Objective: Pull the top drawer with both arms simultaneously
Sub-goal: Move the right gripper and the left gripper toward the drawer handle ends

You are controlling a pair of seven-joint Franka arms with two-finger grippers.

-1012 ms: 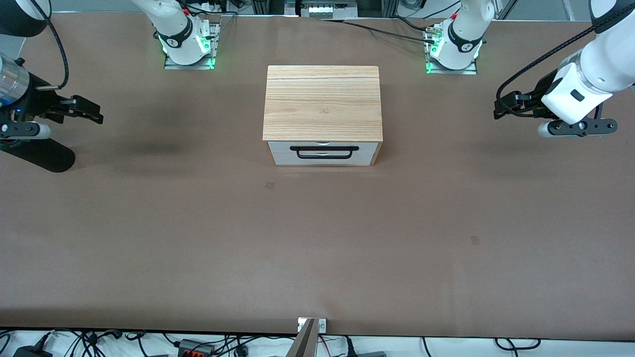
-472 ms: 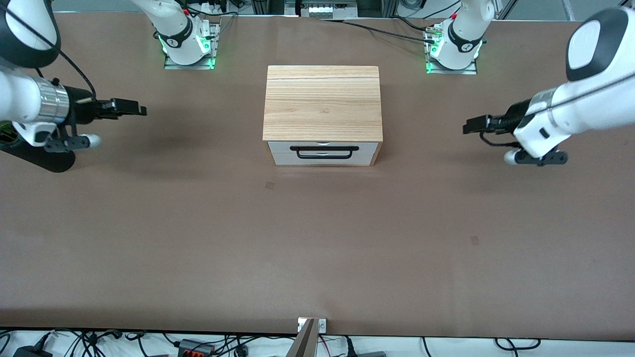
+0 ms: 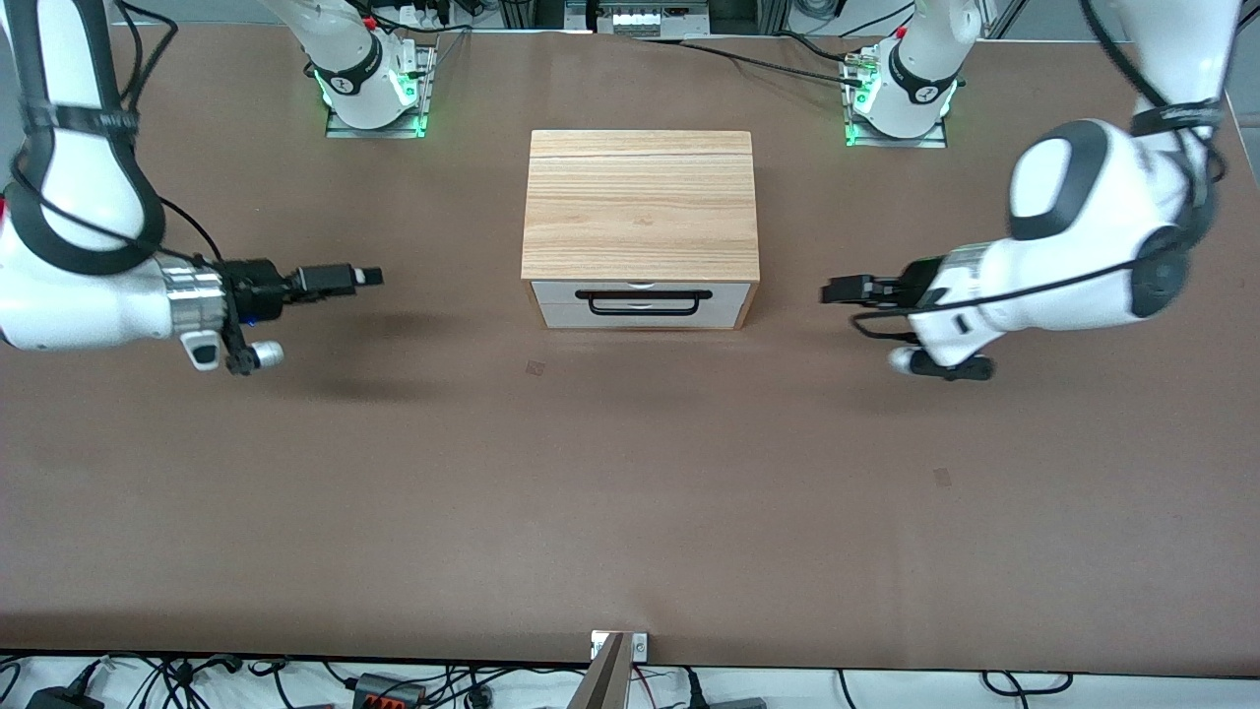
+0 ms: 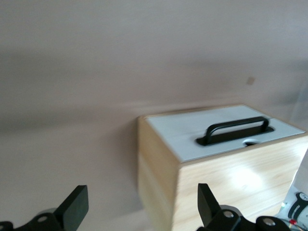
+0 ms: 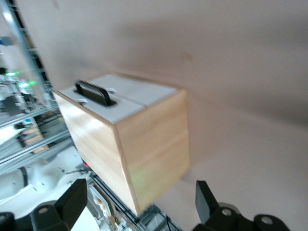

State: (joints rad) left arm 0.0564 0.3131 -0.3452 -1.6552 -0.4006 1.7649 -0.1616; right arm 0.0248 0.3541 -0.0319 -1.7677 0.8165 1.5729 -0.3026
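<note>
The light wooden box (image 3: 641, 202) stands mid-table with its white fronts facing the front camera. The top drawer (image 3: 553, 291) is shut, and its black U-shaped handle (image 3: 644, 295) hangs across the front. My right gripper (image 3: 369, 277) is open and empty, beside the box toward the right arm's end, about a box-width away. My left gripper (image 3: 833, 290) is open and empty, beside the box toward the left arm's end, a short gap from its side. The left wrist view shows the handle (image 4: 236, 131) past the open left gripper (image 4: 142, 204). The right wrist view shows the handle (image 5: 95, 92) past the open right gripper (image 5: 139, 198).
The brown table (image 3: 630, 492) spreads wide around the box. The two arm bases (image 3: 369, 89) (image 3: 901, 94) stand at the far edge with green lights and cables. A small metal mount (image 3: 618, 645) sits at the near table edge.
Both arms have swung in from the table's ends toward the box. Each gripper now points at a side of the box from above drawer height. The drawer has not moved.
</note>
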